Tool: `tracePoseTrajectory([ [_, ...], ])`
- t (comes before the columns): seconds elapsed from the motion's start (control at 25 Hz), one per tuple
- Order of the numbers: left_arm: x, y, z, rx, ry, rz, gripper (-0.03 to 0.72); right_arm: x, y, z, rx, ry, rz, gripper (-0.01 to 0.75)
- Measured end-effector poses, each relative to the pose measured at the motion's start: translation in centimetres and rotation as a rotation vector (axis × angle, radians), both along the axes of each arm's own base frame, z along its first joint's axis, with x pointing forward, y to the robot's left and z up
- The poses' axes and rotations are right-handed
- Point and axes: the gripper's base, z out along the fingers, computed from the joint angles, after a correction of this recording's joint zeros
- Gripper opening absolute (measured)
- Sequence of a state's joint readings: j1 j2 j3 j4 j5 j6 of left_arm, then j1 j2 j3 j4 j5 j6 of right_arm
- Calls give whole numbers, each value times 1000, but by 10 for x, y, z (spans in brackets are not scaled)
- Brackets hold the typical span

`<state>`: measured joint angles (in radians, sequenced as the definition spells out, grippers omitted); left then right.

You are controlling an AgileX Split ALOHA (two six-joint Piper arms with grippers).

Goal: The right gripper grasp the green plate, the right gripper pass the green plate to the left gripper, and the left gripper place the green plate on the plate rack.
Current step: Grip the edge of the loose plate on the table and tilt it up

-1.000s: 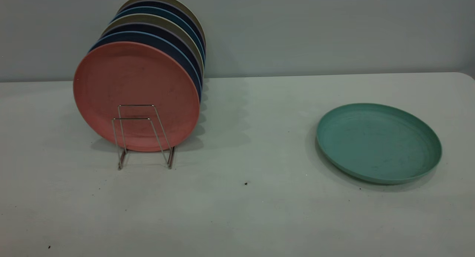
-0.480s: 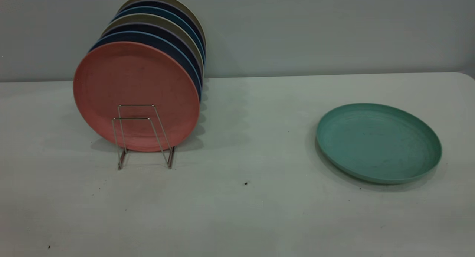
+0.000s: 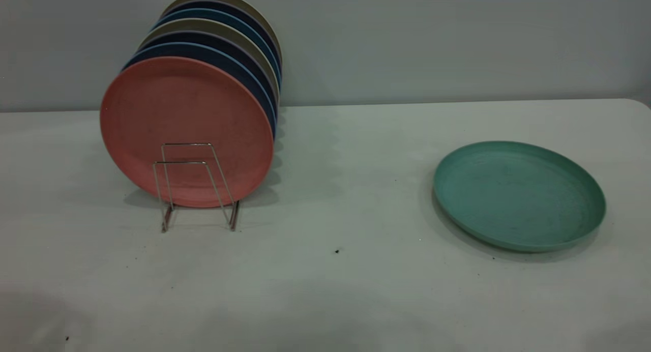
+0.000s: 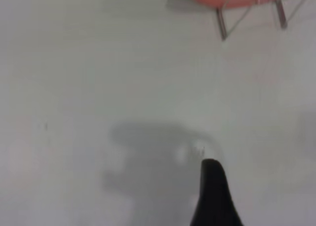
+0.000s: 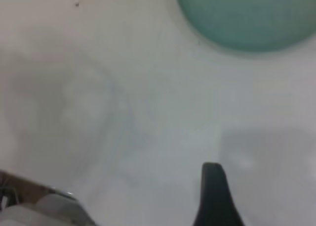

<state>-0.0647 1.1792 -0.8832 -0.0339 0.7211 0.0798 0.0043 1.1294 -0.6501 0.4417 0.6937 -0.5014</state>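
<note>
1. Texts, labels, brands, numbers, signs: we find none legible in any view.
2. Surfaces checked: green plate point(image 3: 519, 195), plate rack point(image 3: 196, 186), racked plates point(image 3: 187, 130), table point(image 3: 325, 291); we read no markings on any.

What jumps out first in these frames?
The row of plates standing upright in the rack at table left, a pink plate at the front with dark blue and olive ones behind it. Next, the green plate lying flat and alone at table right, untouched. Neither arm shows in the exterior view; each wrist view shows a single dark finger tip over mostly bare table.
</note>
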Motion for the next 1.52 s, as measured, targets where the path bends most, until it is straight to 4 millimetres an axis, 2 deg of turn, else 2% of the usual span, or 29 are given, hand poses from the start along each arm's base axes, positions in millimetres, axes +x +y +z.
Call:
tracePoseTrajectory([
  [0.24,59,-14,-26,-95,61,-61,545,58,5,-38,62,85,0,527],
  [0.4,87,-32,-48,-203,106,-157,545,99,5,-61,115,126,-7,522],
  [0.56,104,-61,-65,-280,122,-279,545,133,-10,-84,174,172,-52,514],
  [0.68,115,-87,-83,-318,135,-333,545,151,-29,-103,218,211,-82,514],
  [0.88,122,-124,-114,-346,177,-389,545,171,-64,-138,270,268,-162,512],
  [1.04,122,-136,-128,-342,208,-417,545,184,-86,-162,293,292,-219,512],
  [1.28,124,-140,-127,-351,194,-410,545,199,-93,-201,322,322,-233,512],
  [1.52,124,-140,-127,-351,194,-410,545,206,-93,-213,354,311,-246,505],
])
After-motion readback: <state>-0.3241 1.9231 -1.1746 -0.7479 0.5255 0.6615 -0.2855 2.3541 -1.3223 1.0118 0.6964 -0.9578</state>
